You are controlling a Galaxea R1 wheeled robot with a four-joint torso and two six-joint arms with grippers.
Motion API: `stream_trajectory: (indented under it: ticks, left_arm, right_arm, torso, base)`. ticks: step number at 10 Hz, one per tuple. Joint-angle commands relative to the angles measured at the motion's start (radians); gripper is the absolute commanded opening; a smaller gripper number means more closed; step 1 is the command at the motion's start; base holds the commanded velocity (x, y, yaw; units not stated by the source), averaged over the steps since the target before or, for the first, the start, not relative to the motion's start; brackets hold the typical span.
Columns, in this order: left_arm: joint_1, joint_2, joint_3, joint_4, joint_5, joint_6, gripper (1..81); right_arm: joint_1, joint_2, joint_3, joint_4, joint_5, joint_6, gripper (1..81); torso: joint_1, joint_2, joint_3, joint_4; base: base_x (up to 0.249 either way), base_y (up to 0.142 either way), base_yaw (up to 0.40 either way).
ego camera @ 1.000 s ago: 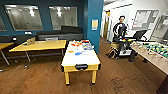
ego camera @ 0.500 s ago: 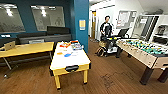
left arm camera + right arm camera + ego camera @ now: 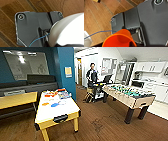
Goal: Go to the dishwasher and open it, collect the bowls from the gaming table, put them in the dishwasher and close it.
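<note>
The gaming table (image 3: pixel 58 109), with a long white top on a yellow frame, stands at the left of the head view. On its far half lie several small bowls, among them an orange bowl (image 3: pixel 45 104) and a blue bowl (image 3: pixel 54 105). In the left wrist view a big pale bowl (image 3: pixel 70 30) hangs above the wooden floor, held at my left gripper (image 3: pixel 50 41). An orange bowl (image 3: pixel 119 38) hangs the same way at my right gripper (image 3: pixel 132 43) in the right wrist view. I cannot make out the dishwasher among the kitchen fronts at the far right.
A table-football table (image 3: pixel 127 94) with a green field stands at the right. A person (image 3: pixel 92 75) stands behind a dark cart (image 3: pixel 98 88) beyond it. White kitchen cabinets (image 3: pixel 150 67) line the far right wall. A yellow wooden table (image 3: pixel 16 99) and dark benches fill the left.
The whole head view has shifted left, so the camera has turned right. The white-topped table now sits further left and the table-football table shows more fully.
</note>
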Motion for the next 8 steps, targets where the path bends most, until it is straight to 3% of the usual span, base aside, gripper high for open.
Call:
stream_trajectory:
  ticks: [1, 8]
  left_arm:
    - [-0.047, -0.021, 0.022, 0.01, 0.01, 0.001, 1.0]
    - [-0.047, -0.024, 0.036, 0.01, 0.01, 0.001, 1.0]
  right_arm:
    - [0.043, -0.005, 0.009, -0.025, -0.025, -0.004, 1.0]
    - [0.044, 0.001, 0.004, -0.026, -0.025, -0.004, 1.0]
  torso:
    - [0.0, 0.0, 0.0, 0.0]
    - [0.0, 0.0, 0.0, 0.0]
  base:
    - [0.0, 0.0, -0.392]
    - [0.0, 0.0, -0.392]
